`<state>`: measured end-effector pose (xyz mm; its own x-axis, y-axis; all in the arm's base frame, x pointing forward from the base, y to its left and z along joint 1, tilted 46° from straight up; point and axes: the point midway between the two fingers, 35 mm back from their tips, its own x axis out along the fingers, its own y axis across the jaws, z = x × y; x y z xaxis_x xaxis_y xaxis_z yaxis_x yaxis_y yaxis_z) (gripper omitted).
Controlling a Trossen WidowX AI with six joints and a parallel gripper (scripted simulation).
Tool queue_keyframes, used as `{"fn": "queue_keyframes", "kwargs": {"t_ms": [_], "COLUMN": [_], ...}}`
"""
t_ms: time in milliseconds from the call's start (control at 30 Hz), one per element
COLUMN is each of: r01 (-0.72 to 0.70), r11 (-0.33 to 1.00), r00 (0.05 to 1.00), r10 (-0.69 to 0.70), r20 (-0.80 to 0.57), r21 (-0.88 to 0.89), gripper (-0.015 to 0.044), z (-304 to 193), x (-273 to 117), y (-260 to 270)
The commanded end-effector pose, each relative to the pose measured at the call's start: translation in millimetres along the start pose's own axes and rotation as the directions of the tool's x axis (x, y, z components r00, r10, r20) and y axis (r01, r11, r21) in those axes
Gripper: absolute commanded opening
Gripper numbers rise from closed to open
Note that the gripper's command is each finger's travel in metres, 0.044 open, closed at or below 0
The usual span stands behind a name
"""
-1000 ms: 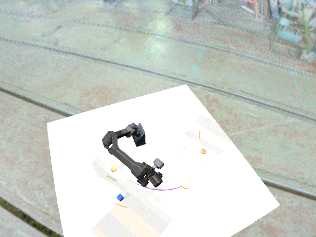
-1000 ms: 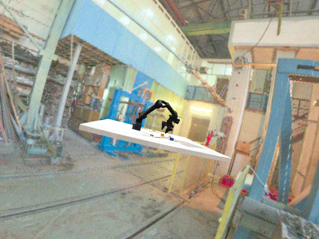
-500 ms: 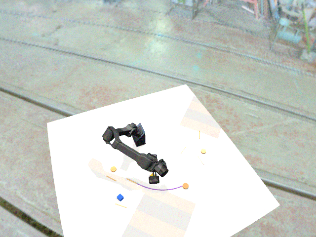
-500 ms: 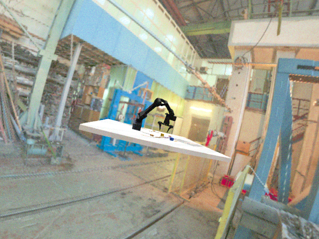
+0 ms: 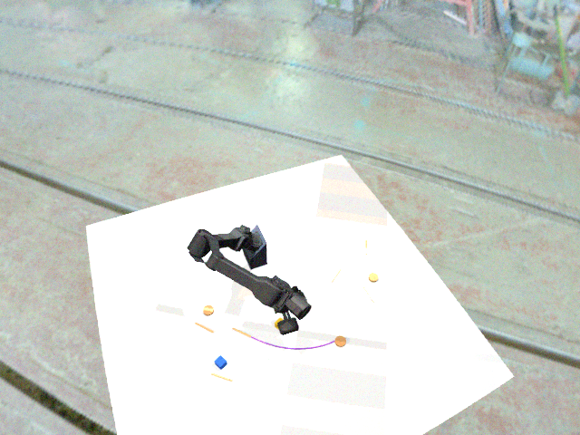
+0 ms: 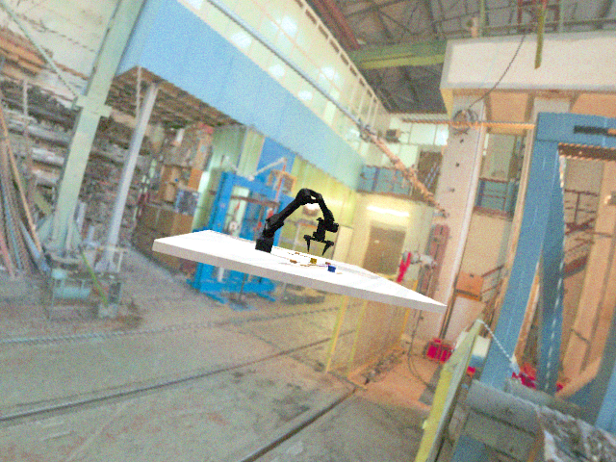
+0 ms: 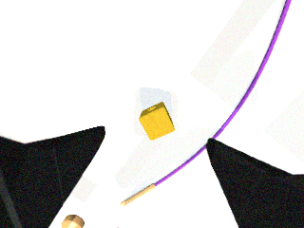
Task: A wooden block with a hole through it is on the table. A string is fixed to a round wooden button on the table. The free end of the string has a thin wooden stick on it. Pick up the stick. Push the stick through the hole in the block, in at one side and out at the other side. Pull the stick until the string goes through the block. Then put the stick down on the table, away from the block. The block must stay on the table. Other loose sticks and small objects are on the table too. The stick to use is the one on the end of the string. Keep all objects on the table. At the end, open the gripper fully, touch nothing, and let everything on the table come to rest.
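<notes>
The worktop is white, the string purple, the block yellow, a small cube blue, the arm black.

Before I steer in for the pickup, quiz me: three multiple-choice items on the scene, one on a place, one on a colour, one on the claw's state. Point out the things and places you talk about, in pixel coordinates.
1. Where is the stick on the string?
A) In the block's hole
B) On the table, outside the block
C) In the claw
D) On top of the blue cube

2. What colour is the string?
A) Green
B) Red
C) Black
D) Purple

3. How is the claw?
A) Open, holding nothing
B) Shut on the block
C) Shut on the string
D) Shut, holding nothing

1: B. The stick [image 5: 241, 332] [image 7: 138, 195] lies apart from the yellow block [image 6: 313, 260] [image 7: 158, 123].
2: D. The string [image 5: 295, 348] [image 7: 238, 107] shows purple in the top and wrist views.
3: A. The claw [image 6: 318, 248] [image 7: 156, 137] has its tips wide apart, with nothing gripped.
</notes>
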<state>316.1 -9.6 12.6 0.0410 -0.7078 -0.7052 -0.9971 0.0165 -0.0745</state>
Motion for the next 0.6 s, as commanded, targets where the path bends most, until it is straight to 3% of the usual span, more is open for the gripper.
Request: {"fn": "queue_keyframes", "kwargs": {"t_ms": [0, 67, 333, 567], "r01": [0.004, 0.0, 0.0, 0.0], "r11": [1.0, 1.0, 1.0, 1.0], "r00": [1.0, 1.0, 1.0, 1.0], "r10": [-0.005, 0.0, 0.0, 0.0], "r20": [-0.005, 0.0, 0.0, 0.0], "r21": [-0.008, -0.001, -0.001, -0.001], "gripper": [0.044, 0.044, 0.024, 0.024], "z": [-0.6, 0.0, 0.0, 0.0], "x": [0.0, 0.0, 0.0, 0.0], "y": [-0.5, 0.0, 0.0, 0.0]}}
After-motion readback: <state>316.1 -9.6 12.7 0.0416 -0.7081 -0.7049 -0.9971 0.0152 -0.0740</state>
